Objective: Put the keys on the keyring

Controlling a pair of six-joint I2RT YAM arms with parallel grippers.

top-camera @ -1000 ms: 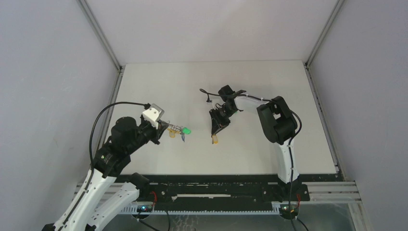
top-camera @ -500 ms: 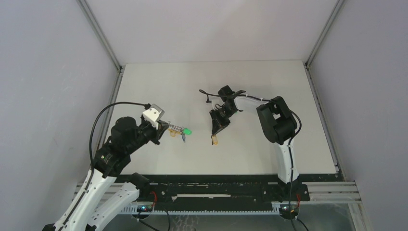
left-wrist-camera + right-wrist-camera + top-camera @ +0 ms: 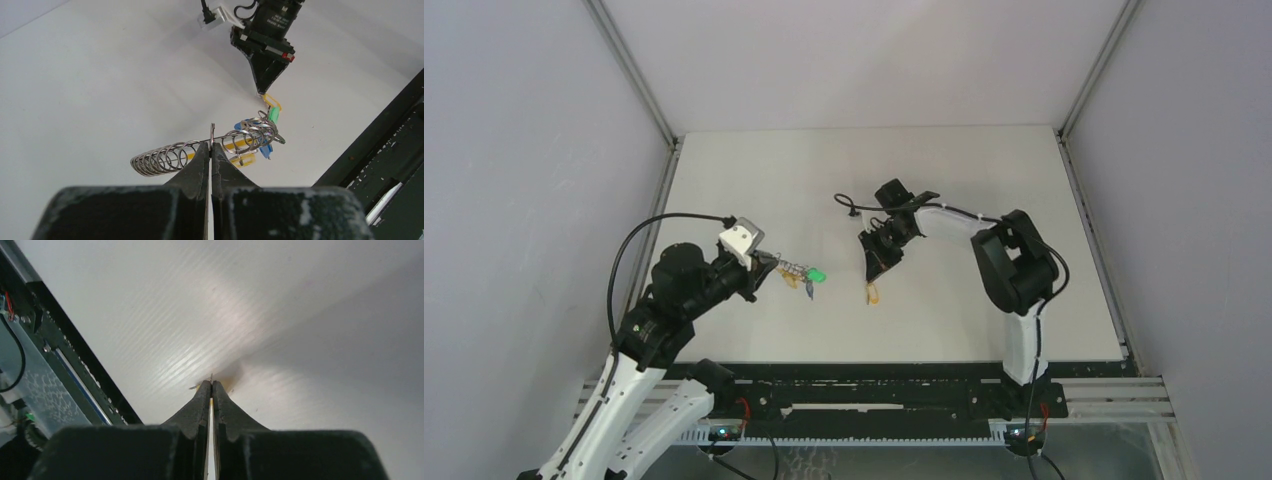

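My left gripper point(image 3: 211, 145) is shut on the thin wire of the keyring point(image 3: 162, 157), a loop of silvery rings with a yellow band. The ring hangs well above the table at centre left point(image 3: 796, 270). A green key point(image 3: 272, 115), a blue key point(image 3: 265, 151) and a yellow-headed key point(image 3: 245, 160) hang bunched at its far end. My right gripper point(image 3: 870, 281) points down at the table a short way right of the ring. It is shut on an orange-tan key point(image 3: 872, 293), whose head shows below the tips point(image 3: 272, 101). In the right wrist view a thin yellow edge of the key shows between the right gripper's point(image 3: 211, 384) shut jaws.
The white table point(image 3: 984, 170) is walled by grey panels on three sides. A black rail point(image 3: 874, 375) runs along the near edge, some way in front of the right gripper. A black cable point(image 3: 852, 207) loops off the right wrist.
The right gripper's jaws have closed onto the orange-tan key, and the right arm's elbow has shifted a little to the right. The left gripper and the keyring have barely moved.
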